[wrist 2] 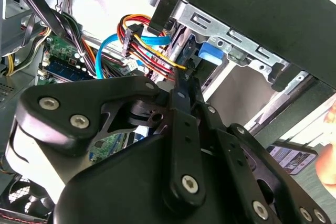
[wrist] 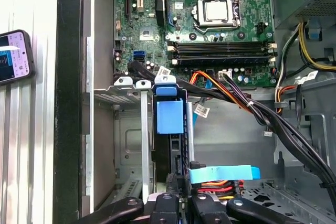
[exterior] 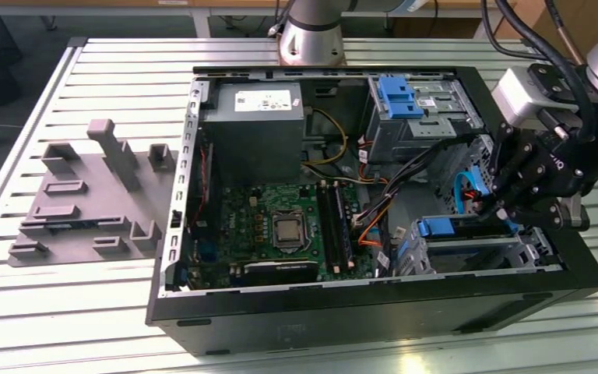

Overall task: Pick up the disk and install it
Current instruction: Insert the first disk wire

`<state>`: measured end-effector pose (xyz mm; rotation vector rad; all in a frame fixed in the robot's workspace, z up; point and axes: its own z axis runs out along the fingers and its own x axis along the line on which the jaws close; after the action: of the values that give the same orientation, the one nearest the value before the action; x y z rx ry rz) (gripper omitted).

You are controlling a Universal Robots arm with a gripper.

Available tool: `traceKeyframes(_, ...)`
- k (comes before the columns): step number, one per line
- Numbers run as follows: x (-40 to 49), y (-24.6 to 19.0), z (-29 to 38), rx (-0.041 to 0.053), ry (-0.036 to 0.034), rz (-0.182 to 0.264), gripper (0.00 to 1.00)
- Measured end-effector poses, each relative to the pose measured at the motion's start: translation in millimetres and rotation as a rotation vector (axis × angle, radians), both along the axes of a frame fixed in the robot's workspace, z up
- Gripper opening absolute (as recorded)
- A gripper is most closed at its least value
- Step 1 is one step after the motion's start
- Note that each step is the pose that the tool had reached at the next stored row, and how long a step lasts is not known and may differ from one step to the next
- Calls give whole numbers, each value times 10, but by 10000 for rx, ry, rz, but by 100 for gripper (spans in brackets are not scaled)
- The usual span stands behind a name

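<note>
Fingers of the gripper (wrist: 181, 195) are closed together above the disk (wrist: 169, 116), which stands edge-on in the case's drive cage (wrist: 126, 145), apparently seated or nearly so.

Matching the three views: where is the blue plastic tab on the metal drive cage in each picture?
Exterior view: blue tab on the drive cage, toward the exterior view's right.
Second wrist view: blue tab on the cage's silver rail, beside the coloured wires.
First wrist view: blue tab over the cage opening, motherboard beyond it.
Shared landmark: the green motherboard.
</note>
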<state>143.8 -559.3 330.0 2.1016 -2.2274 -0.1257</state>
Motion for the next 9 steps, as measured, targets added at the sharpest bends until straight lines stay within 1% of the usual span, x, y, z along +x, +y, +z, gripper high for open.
traceKeyframes(3,0,0,-1,3,3,-1,17)
traceKeyframes(4,0,0,-1,3,3,0,23)
traceKeyframes(5,0,0,0,3,4,-1,23)
traceKeyframes(6,0,0,8,0,4,0,30)
traceKeyframes(9,1,0,63,1,27,0,30)
